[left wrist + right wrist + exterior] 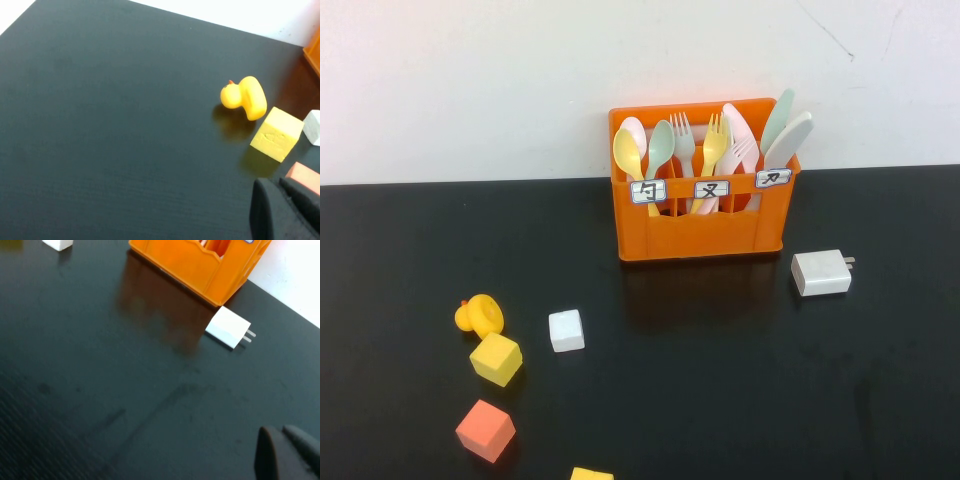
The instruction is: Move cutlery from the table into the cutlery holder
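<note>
Upright in the ribbed orange holder (700,232) at the glossy black table's (720,380) far edge stand smooth pastel spoons, forks and knives (715,150). Nearby lie a boxy white charger (820,272), a rubber duck (479,316) and cubes (496,359). Each wrist view shows only a dark tip of the left gripper (282,212) and right gripper (285,452), low over the table; both are shut.

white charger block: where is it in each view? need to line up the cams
High view: the white charger block lies on the table right of the orange cutlery holder, prongs pointing right.
Left wrist view: not in it; the left hand hangs short of the yellow cube.
Right wrist view: the charger lies just past the holder's corner; the right hand hangs apart from it.
Shared landmark: the cutlery holder, only an edge in the left wrist view.
</note>
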